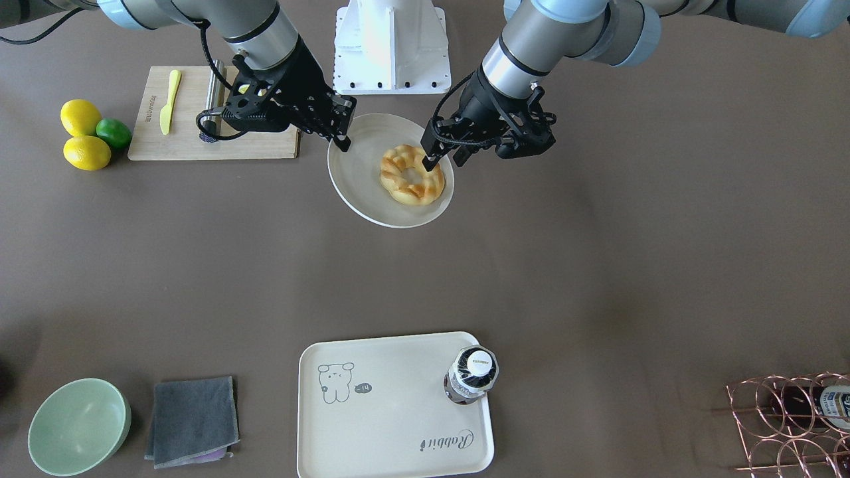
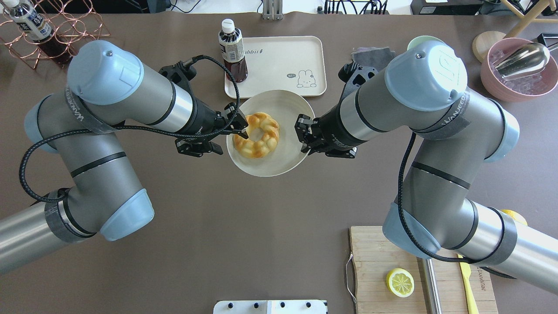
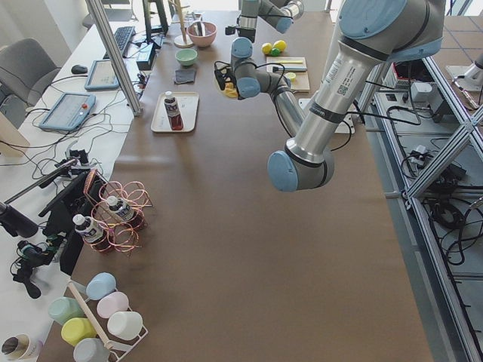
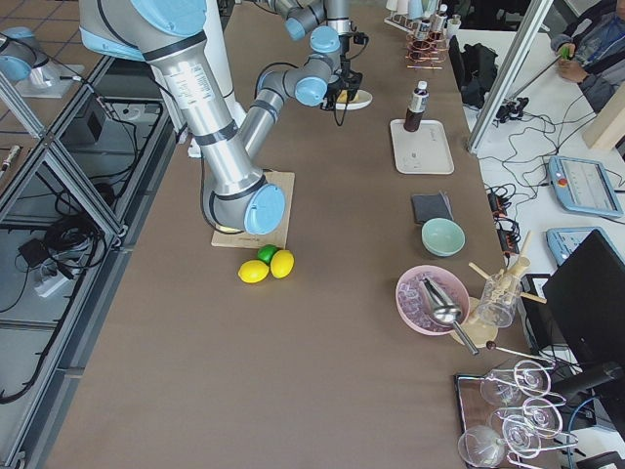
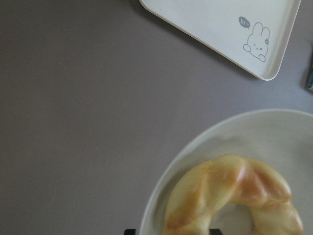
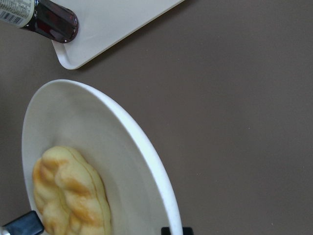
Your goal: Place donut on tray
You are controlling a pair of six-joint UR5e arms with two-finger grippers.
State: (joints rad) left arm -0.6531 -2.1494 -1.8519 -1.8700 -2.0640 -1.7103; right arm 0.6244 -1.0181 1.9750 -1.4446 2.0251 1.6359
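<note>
The donut (image 1: 395, 169) is a golden twisted ring lying on a round off-white plate (image 1: 352, 192) near the robot's base. It also shows in the overhead view (image 2: 268, 126) and in both wrist views (image 5: 230, 181) (image 6: 68, 196). My left gripper (image 1: 446, 159) (image 2: 239, 128) is open and low at the donut's side; its jaws straddle one side of the ring. My right gripper (image 1: 342, 139) (image 2: 303, 135) is nearly closed, its jaws either side of the plate's rim (image 6: 146, 152). The cream rabbit tray (image 1: 398, 425) (image 2: 279, 56) (image 5: 210, 24) lies beyond the plate, at the far side of the table.
A dark drink bottle (image 1: 471, 375) stands on the tray's corner. A wooden cutting board (image 1: 199, 143) with a yellow knife, two lemons (image 1: 80, 116) and a lime (image 1: 114, 133) lie on my right. A green bowl (image 1: 78, 425), a grey cloth (image 1: 192, 418) and a copper rack (image 1: 790, 425) line the far edge.
</note>
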